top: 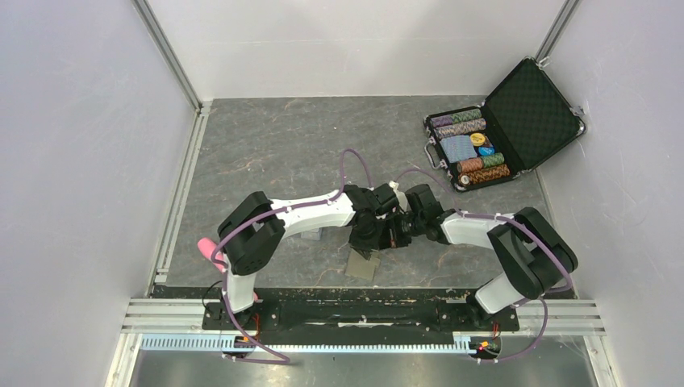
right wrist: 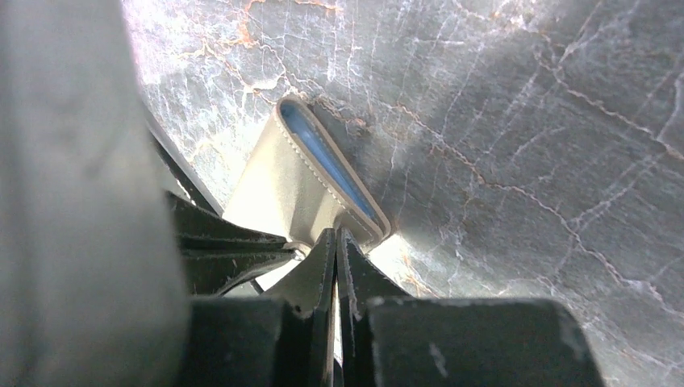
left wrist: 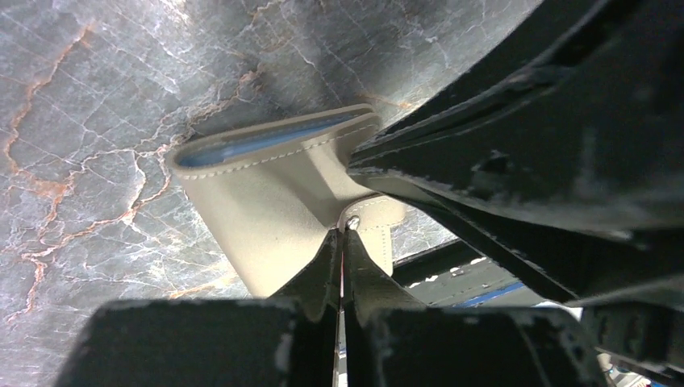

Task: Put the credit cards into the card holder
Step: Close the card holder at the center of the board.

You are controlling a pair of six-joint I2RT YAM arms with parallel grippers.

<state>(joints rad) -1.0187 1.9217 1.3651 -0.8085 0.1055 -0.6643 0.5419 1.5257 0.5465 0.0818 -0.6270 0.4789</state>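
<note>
Top external view: left gripper (top: 369, 239) and right gripper (top: 389, 235) meet over the card holder (top: 363, 264).
What looks like 1 of the credit cards (top: 313, 235) lies near it, under the left arm. Left wrist view: fingers (left wrist: 319, 278) pinched shut on the holder's tan snap flap; blue lining shows as a slit. Right wrist view: fingers (right wrist: 319, 274) clamped on its edge. No card visibly inside; inserting likely remains.

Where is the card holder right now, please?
In the top view, the card holder is near the front centre of the table; the left gripper and right gripper meet over it, each pinching an edge.
</note>
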